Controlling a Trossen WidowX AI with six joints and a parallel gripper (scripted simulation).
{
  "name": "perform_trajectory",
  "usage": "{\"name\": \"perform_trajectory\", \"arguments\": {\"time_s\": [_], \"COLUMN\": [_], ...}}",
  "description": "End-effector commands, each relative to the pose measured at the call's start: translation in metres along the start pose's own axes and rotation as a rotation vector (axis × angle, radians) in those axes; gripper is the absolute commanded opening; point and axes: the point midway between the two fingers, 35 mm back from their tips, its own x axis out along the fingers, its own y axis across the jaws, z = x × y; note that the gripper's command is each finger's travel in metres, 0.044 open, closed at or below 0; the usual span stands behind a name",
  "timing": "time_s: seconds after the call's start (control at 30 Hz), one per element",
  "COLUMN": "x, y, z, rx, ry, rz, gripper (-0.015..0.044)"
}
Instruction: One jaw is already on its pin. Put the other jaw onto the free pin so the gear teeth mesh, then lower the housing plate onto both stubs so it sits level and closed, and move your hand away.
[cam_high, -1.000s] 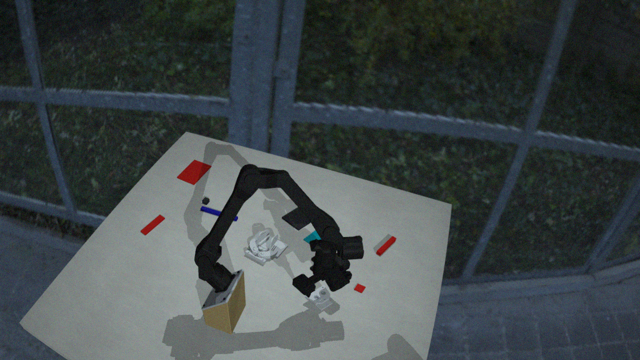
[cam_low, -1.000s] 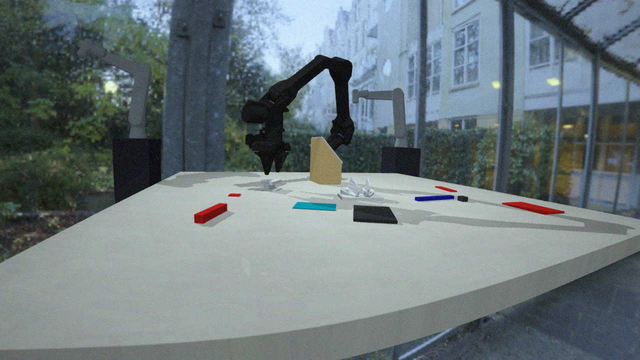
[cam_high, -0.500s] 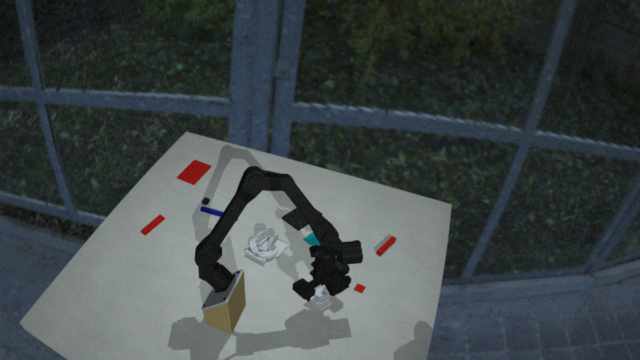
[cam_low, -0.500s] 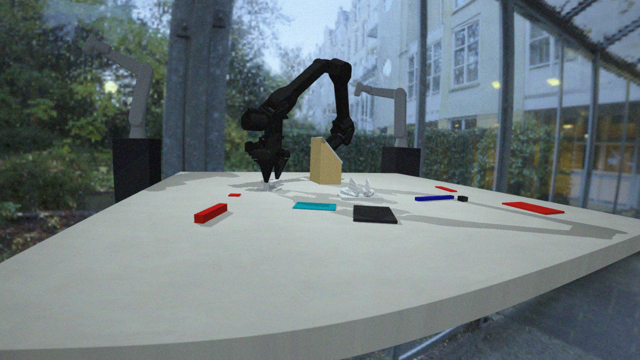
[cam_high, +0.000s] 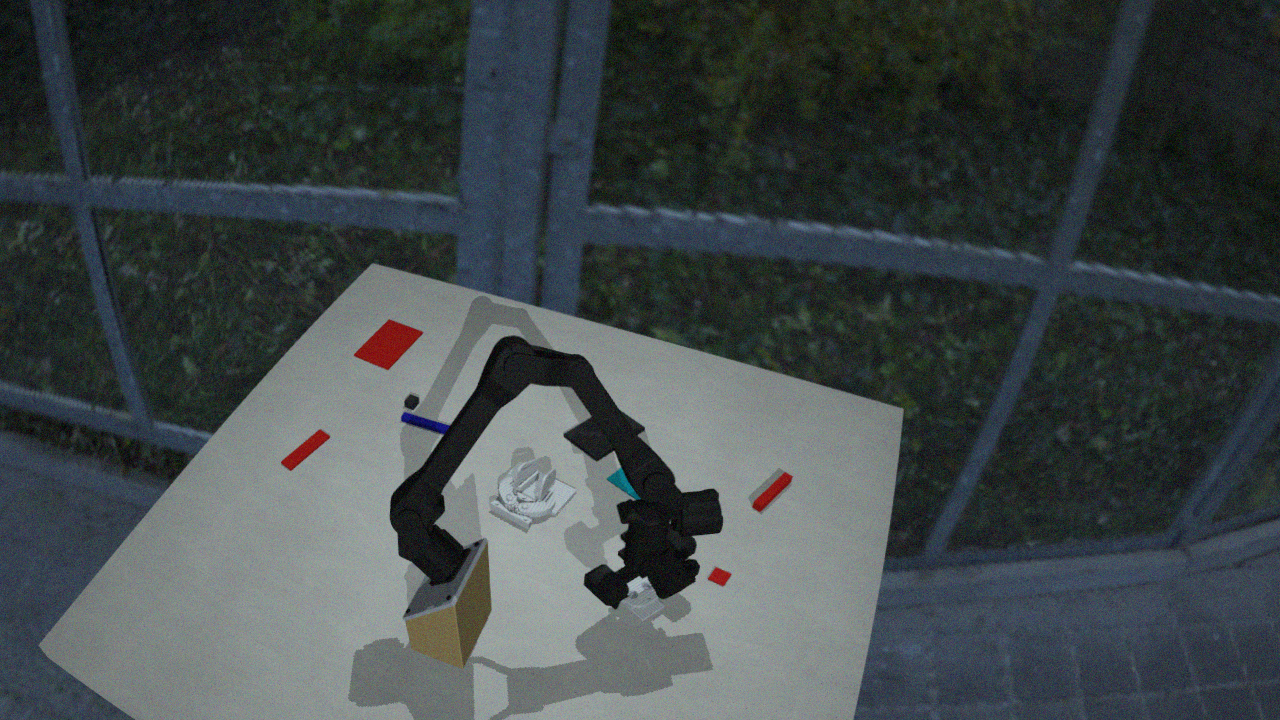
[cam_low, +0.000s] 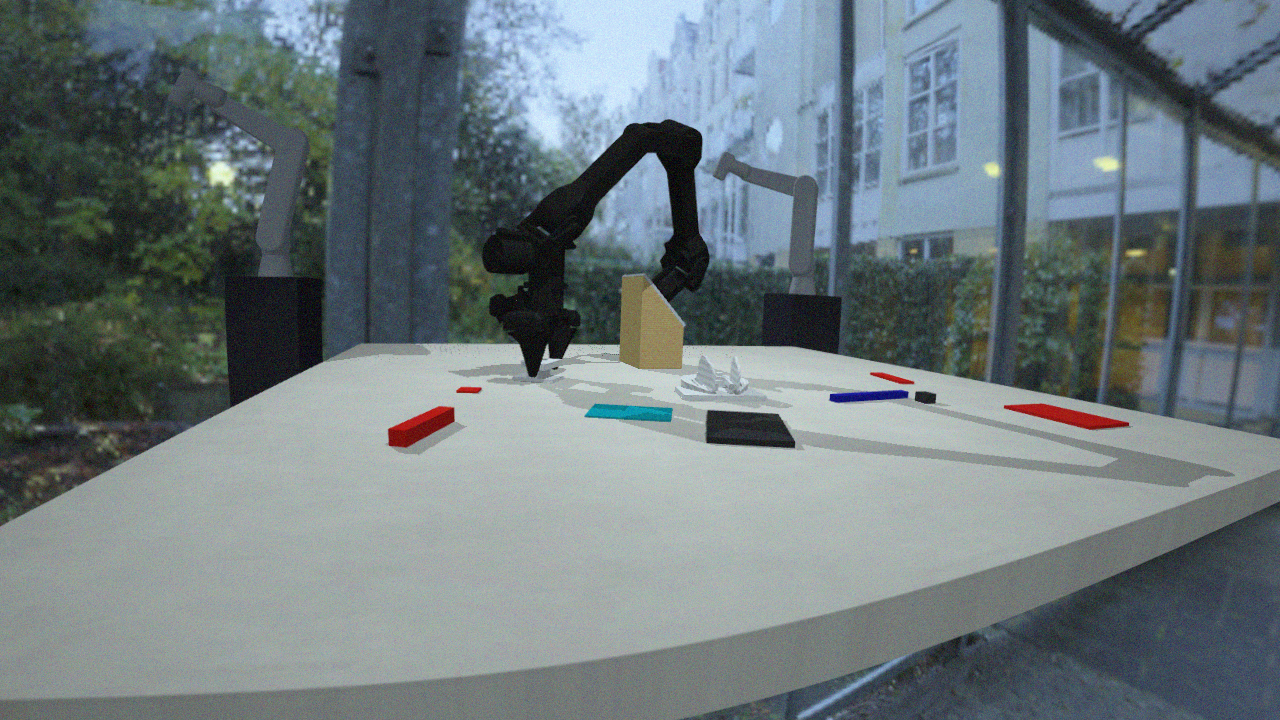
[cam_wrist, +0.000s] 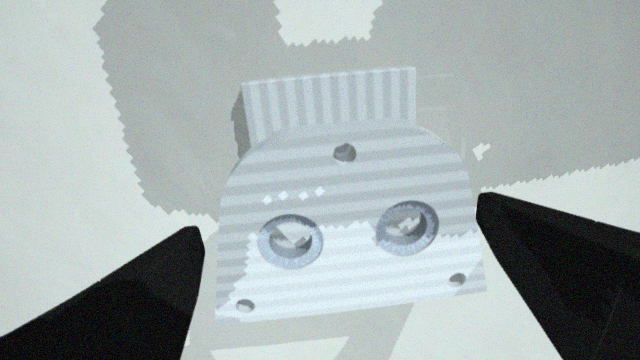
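Metal framing crosses the room, with dark greenery behind it; the exterior view adds a pale building and two grey arms (cam_low: 284, 197) (cam_low: 802, 223) on dark pedestals. A pale, matte tabletop (cam_high: 223, 537) (cam_low: 537, 555) (cam_wrist: 50, 100), streaked with shadows, fills much of the scene; its lower edge is cut off in the top view. A black arm (cam_high: 465, 429) (cam_low: 577, 201) arches over it from a tan block (cam_high: 474, 608) (cam_low: 664, 340) and points its jaws (cam_high: 640, 592) (cam_low: 546, 365) (cam_wrist: 341, 220) downward. They stand wide, holding nothing, one finger at each side of the white housing plate (cam_high: 642, 603) (cam_low: 541, 377) (cam_wrist: 345, 175). That plate, with two large round holes, lies toward the right corner from the block, apart from the white gear base (cam_high: 528, 510) (cam_low: 716, 392) nearer the middle.

The arm partly covers the plate, a teal piece (cam_high: 622, 481) (cam_low: 629, 412) and a black slab (cam_high: 590, 437) (cam_low: 750, 428) from above. The base's pins and teeth are too small to make out, so whether they mesh cannot be told.
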Motion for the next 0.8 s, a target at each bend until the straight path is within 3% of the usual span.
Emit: {"name": "perform_trajectory", "arguments": {"time_s": [0.0, 0.63, 0.77], "x": [0.0014, 0.0016, 0.0014], "y": [-0.0002, -0.0001, -0.0004], "z": [-0.0006, -0.0006, -0.0002], "rx": [0.005, 0.005, 0.0], "ry": [0.004, 0.004, 0.001], "rz": [0.002, 0.002, -0.001], "gripper": [0.044, 0.044, 0.0413]}}
